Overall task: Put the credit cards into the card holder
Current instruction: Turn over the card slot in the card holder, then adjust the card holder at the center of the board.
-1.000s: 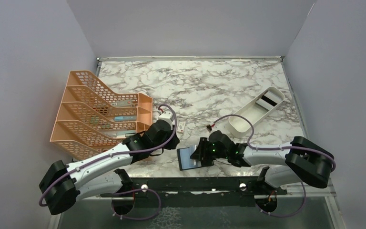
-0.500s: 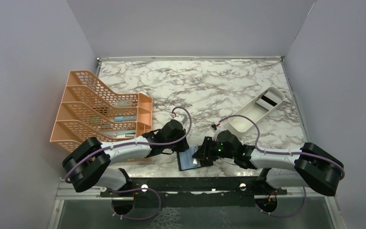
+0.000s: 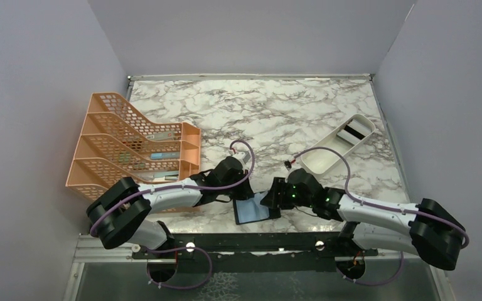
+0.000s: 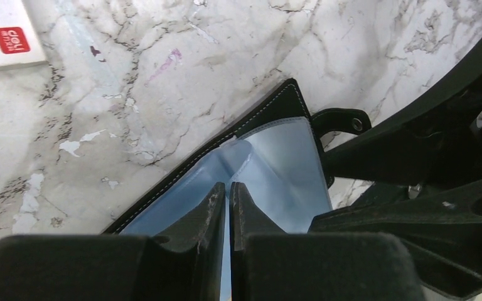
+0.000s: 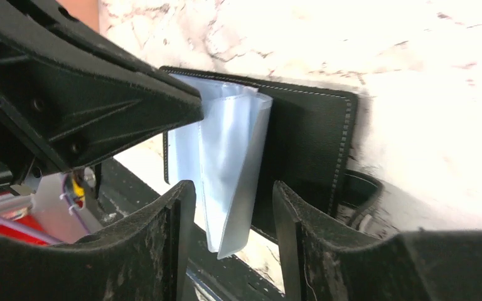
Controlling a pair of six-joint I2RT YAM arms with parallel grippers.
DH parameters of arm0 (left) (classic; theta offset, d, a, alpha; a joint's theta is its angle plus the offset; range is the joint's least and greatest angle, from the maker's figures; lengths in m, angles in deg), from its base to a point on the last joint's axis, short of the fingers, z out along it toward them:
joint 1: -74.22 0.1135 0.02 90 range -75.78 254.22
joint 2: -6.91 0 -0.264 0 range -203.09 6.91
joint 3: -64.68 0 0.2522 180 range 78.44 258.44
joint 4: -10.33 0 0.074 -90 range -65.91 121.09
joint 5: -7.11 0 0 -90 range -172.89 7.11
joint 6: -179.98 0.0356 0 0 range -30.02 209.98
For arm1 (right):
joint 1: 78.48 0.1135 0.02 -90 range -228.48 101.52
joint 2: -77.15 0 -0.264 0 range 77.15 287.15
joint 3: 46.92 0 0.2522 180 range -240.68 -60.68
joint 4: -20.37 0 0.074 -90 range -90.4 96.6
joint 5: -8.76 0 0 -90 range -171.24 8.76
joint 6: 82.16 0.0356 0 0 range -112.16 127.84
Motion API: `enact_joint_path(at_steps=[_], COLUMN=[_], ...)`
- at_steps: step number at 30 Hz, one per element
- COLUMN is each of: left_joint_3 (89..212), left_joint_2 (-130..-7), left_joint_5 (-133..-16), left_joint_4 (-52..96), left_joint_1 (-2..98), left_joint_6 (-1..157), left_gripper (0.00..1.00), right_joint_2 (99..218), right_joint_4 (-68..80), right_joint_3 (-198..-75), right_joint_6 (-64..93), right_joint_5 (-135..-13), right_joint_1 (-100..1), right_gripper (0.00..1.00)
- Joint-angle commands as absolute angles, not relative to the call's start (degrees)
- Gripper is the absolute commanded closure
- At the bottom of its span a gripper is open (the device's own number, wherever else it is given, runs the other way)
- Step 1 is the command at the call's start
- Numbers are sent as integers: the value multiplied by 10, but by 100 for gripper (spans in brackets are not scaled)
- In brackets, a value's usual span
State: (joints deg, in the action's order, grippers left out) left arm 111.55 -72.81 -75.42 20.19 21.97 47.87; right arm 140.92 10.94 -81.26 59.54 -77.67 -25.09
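Observation:
The card holder (image 3: 251, 212) lies open near the table's front edge, a black wallet with blue-grey lining up. My left gripper (image 3: 239, 195) reaches onto it from the left. In the left wrist view the left gripper (image 4: 228, 188) is shut on a thin blue-grey sleeve (image 4: 276, 157) of the lining, beside the black stitched edge (image 4: 280, 103). My right gripper (image 3: 271, 200) meets the wallet from the right. In the right wrist view the right gripper (image 5: 233, 194) is open, its jaws standing either side of the raised sleeve (image 5: 229, 157) without touching it. No yellow-gold card shows.
An orange mesh file rack (image 3: 128, 147) stands at the left. A long white tray (image 3: 326, 153) lies at the right with a flat black piece (image 3: 353, 132) in its far end. A small white piece with a red mark (image 4: 3, 34) lies behind the wallet.
My left arm has swung right from beside the rack onto the wallet and shut on its lining. My right gripper has drawn back a little to the right.

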Motion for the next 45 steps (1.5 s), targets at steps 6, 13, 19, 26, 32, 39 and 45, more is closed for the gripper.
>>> enact_joint_path(at_steps=[6, 13, 19, 26, 32, 39, 45], left_joint_3=[1134, 1153, 1189, 1212, 1222, 1253, 1247], left_joint_2=[-754, -795, -812, -838, -857, -814, -773], left_joint_5=[-691, -667, -709, -714, -711, -753, -774], left_joint_4=[126, 89, 121, 120, 120, 196, 272], left_joint_1=[216, 216, 216, 216, 216, 223, 222], left_joint_6=[461, 454, 474, 468, 465, 489, 553], left_gripper=[84, 82, 81, 78, 78, 73, 70], right_joint_2=[1323, 1280, 1313, 1341, 1365, 1425, 1426], right_joint_4=[-90, -22, 13, 65, 83, 43, -6], right_joint_3=[-878, -869, -859, -828, -816, -822, -809], right_joint_6=[549, 544, 551, 572, 580, 576, 577], right_joint_5=[-864, -768, -747, -737, -745, -803, -868], right_joint_1=[-254, -254, -254, -254, -254, -254, -254], right_gripper=[47, 59, 68, 70, 70, 70, 70])
